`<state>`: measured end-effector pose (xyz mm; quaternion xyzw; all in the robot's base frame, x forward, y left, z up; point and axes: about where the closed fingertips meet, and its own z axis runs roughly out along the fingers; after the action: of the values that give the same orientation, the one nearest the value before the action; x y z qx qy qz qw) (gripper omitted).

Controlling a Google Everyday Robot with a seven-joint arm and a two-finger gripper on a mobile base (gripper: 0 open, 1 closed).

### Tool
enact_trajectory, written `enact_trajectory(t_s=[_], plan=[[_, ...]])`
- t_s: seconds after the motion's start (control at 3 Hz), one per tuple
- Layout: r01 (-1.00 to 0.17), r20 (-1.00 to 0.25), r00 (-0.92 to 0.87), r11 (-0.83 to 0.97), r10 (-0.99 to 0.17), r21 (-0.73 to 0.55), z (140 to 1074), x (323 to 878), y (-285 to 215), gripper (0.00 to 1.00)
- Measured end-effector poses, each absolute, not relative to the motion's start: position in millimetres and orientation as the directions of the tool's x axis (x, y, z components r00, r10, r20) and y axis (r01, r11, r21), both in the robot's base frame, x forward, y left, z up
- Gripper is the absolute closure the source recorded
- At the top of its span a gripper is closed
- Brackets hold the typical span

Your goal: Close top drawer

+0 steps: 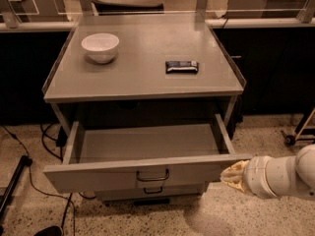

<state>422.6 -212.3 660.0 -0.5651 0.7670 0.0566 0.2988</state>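
My gripper is shut, and the long front of the wide grey top drawer stretches leftward from it.

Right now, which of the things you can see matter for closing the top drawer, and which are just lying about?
For the job: top drawer, pulled open; pincer at the right end of its front.
Lying about: white bowl and dark bar on the tabletop.
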Motion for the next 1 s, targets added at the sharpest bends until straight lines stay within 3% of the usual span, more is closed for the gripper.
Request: enact_trajectory(t_s=[1.0], plan=[[-0.891, -0.545, -0.078, 0.304, -0.835, -0.337, 636.2, 428.8, -212.0, 1.00]])
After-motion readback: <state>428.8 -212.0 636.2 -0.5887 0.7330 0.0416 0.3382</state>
